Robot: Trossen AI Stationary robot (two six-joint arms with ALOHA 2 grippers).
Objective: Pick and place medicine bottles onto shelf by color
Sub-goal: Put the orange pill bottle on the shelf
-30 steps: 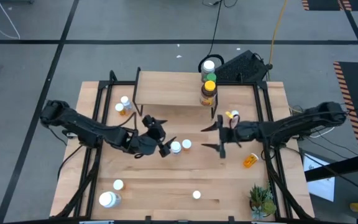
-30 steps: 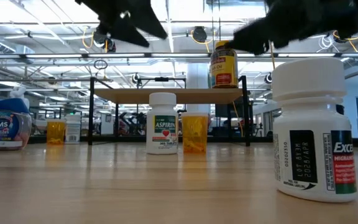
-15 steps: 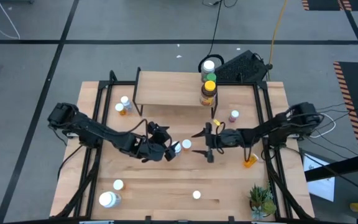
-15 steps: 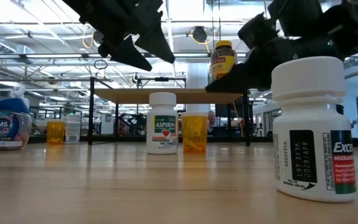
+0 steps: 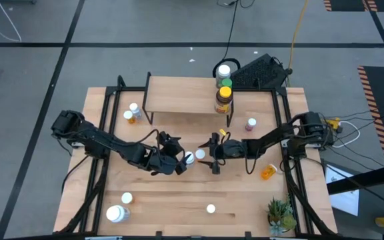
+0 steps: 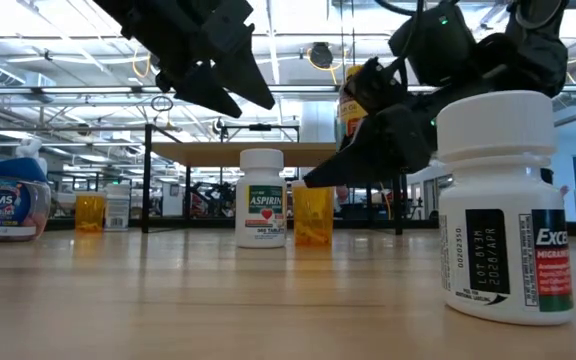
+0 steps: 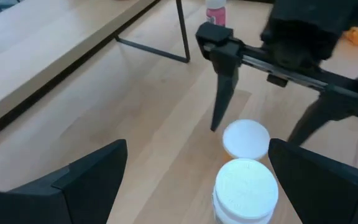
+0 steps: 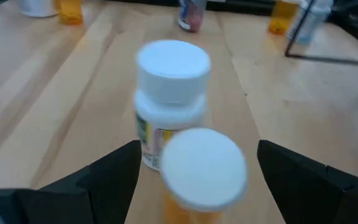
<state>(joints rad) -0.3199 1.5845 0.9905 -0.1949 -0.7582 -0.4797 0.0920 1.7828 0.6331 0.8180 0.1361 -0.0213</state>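
Two end effectors, left (image 5: 177,162) and right (image 5: 213,155), both spread wide, crowd the same pair w/ the white bottle (image 5: 189,158) by left's tips and the orange bottle (image 5: 200,155) between right's fingers, so arms may clash or topple one.

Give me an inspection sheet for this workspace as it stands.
Surface: wooden table, mostly bare.
Job's things: shelf holds bottles only at its right end; aspirin bottle and orange bottle side by side mid-table; others scattered.
Clutter: potted plant at a near corner.
Grippers: left pincer and right pincer both open, flanking the mid-table pair.
Cables: yellow and black cables on the floor.
Surroundings: grey floor; no person seen.
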